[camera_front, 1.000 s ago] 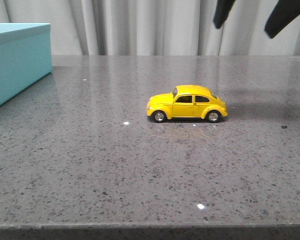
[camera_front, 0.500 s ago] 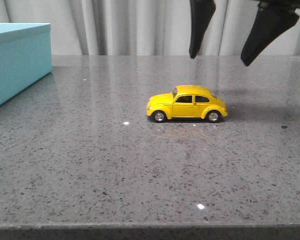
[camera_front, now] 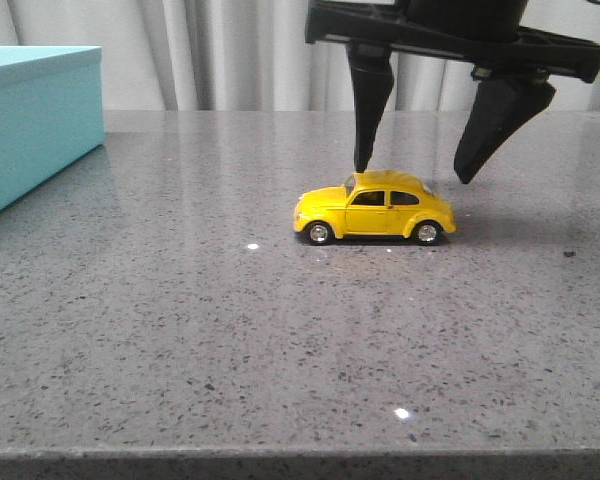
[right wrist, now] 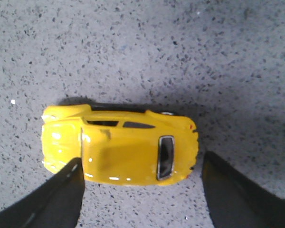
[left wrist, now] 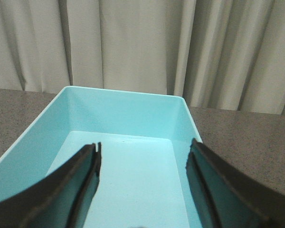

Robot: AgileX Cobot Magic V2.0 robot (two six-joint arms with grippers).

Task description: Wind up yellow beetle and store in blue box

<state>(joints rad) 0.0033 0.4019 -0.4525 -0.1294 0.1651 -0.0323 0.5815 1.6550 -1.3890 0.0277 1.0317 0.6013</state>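
step: reaching for yellow beetle (camera_front: 373,208) | my right gripper (camera_front: 412,172) spread, straddling roof at 12 o'clock | next: lower, pinch

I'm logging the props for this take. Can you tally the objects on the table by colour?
Yellow: 1, the yellow beetle, standing on its wheels below the open right gripper.
Turquoise-blue: 1, the blue box, open-topped, at the table's left edge, below the open left gripper.
Total: 2 objects.
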